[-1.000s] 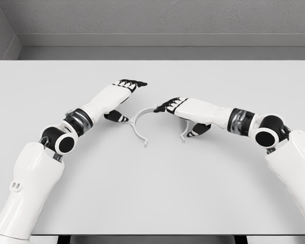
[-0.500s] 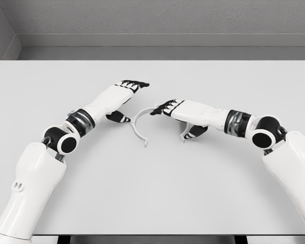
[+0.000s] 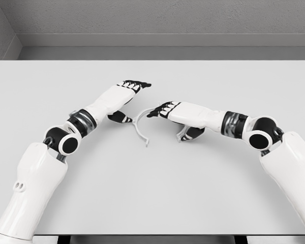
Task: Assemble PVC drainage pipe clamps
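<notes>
White pipe clamp (image 3: 138, 128) lies flat on the counter (image 3: 157, 193), between both arms. Right robot hand (image 3: 169, 112) rests over its upper arc, fingers extended — grasp cannot be confirmed. Left robot hand (image 3: 123, 96) sits just beside it, fingers straight — holding nothing.

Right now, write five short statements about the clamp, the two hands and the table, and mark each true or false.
1. The white clamp lies on the table. True.
2. The clamp is a closed ring. False: it is an open arc whose ends point toward the robot.
3. The right hand is over the clamp's right side. True.
4. The left hand is lifting the clamp off the table. False: it is beside the clamp's left side, holding nothing.
5. A grey pipe lies inside the clamp. False: only bare table shows there.
</notes>
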`<state>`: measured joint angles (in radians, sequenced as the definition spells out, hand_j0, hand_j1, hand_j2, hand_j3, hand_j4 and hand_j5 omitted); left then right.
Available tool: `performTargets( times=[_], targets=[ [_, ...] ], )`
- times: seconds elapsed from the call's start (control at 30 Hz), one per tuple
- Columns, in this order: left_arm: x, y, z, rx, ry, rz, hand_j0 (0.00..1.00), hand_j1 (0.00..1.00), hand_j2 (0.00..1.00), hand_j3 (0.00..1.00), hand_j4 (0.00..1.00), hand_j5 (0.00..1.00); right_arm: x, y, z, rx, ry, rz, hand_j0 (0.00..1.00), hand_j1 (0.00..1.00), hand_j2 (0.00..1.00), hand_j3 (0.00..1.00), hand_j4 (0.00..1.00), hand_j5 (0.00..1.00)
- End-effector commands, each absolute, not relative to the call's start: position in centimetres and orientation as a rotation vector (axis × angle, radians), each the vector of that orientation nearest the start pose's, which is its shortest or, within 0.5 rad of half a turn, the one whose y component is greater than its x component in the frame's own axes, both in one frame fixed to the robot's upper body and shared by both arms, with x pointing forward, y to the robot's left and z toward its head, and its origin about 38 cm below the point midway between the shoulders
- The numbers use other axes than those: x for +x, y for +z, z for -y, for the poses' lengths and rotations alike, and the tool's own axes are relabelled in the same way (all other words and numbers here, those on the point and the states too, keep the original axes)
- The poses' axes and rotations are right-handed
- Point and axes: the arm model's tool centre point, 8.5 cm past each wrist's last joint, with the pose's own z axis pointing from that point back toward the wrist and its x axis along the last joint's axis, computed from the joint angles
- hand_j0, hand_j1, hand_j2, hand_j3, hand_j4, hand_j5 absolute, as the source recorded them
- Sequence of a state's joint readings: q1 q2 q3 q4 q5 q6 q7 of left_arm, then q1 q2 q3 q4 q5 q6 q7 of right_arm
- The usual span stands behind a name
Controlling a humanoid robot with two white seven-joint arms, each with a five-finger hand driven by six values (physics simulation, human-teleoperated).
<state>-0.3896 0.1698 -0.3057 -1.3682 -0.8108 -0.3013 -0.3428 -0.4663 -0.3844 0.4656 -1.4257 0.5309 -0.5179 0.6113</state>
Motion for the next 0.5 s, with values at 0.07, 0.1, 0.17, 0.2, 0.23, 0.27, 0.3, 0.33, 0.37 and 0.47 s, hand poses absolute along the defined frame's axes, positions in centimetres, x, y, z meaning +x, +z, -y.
performTargets(
  times=[0.07,0.1,0.17,0.2,0.23,0.27,0.3,0.33,0.37,0.47],
  targets=[
    [44.91,12.72,-15.79,0.443,-1.494,1.617,1.00,1.00,1.00,1.00,1.00,1.00,42.37,14.48,17.11,-0.136,1.917,1.581,1.00,1.00,1.00,1.00,1.00,1.00],
    [44.86,12.70,-15.78,0.443,-1.494,1.618,1.00,1.00,1.00,1.00,1.00,1.00,42.33,14.42,17.11,-0.135,1.917,1.580,1.00,1.00,1.00,1.00,1.00,1.00],
    [44.75,12.76,-15.67,0.441,-1.493,1.622,1.00,1.00,1.00,1.00,1.00,1.00,42.33,14.50,17.12,-0.135,1.915,1.583,1.00,1.00,1.00,1.00,1.00,1.00],
    [44.72,12.69,-15.68,0.439,-1.491,1.621,1.00,1.00,1.00,1.00,1.00,1.00,42.27,14.59,17.01,-0.135,1.918,1.587,1.00,1.00,1.00,1.00,1.00,1.00],
    [44.72,12.69,-15.68,0.441,-1.492,1.620,1.00,1.00,1.00,1.00,1.00,1.00,42.27,14.60,17.01,-0.134,1.917,1.588,1.00,1.00,1.00,1.00,1.00,1.00],
    [44.72,12.69,-15.68,0.441,-1.492,1.620,1.00,1.00,1.00,1.00,1.00,1.00,42.12,14.38,16.75,-0.124,1.926,1.583,1.00,1.00,1.00,1.00,1.00,1.00],
    [44.72,12.69,-15.68,0.441,-1.492,1.620,1.00,1.00,1.00,1.00,1.00,1.00,42.07,14.32,16.68,-0.120,1.927,1.583,1.00,1.00,1.00,1.00,1.00,1.00],
    [44.72,12.69,-15.68,0.441,-1.492,1.620,1.00,1.00,1.00,1.00,1.00,1.00,42.06,14.36,16.66,-0.121,1.928,1.585,1.00,1.00,1.00,1.00,1.00,1.00],
    [44.72,12.69,-15.68,0.439,-1.491,1.621,1.00,1.00,1.00,1.00,1.00,1.00,42.05,14.37,16.65,-0.119,1.927,1.586,1.00,1.00,1.00,1.00,1.00,1.00],
    [44.70,12.77,-15.42,0.437,-1.487,1.628,1.00,1.00,1.00,1.00,1.00,1.00,41.97,14.50,16.52,-0.119,1.931,1.591,1.00,1.00,1.00,1.00,1.00,1.00]
  ],
)
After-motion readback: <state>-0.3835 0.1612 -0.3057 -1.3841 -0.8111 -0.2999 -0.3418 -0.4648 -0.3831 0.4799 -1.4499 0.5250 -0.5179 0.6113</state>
